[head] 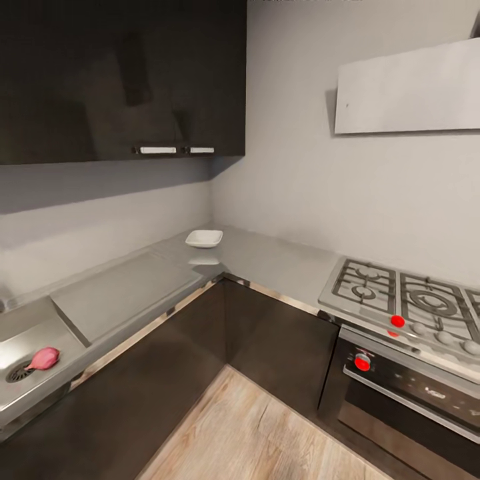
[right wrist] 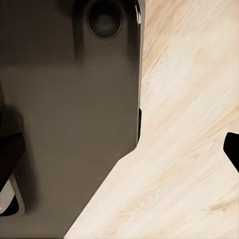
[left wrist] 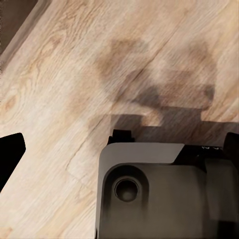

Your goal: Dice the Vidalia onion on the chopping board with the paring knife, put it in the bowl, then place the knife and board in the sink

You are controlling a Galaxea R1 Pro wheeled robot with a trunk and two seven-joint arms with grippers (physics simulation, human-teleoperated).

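The Vidalia onion [head: 44, 359], a small pinkish-red bulb, lies in the grey steel sink [head: 33, 387] next to the round drain, at the far left of the head view. A shallow white bowl [head: 204, 238] stands on the countertop [head: 267, 260] in the corner by the wall. The chopping board and the paring knife are out of view. In the left wrist view my left gripper [left wrist: 122, 154] hangs over the wooden floor, its dark fingertips [left wrist: 11, 154] spread wide with nothing between them. My right gripper [right wrist: 119, 149] hangs likewise, one fingertip [right wrist: 232, 149] showing at each side edge of the frame.
A flat drainboard [head: 120, 293] runs between sink and bowl. A gas hob [head: 407, 300] with red knobs over an oven [head: 400, 393] stands at the right. Dark cabinets line the L-shaped counter and hang above it. Wooden floor [head: 253, 433] lies in front. My own grey base [left wrist: 159, 199] shows below the grippers.
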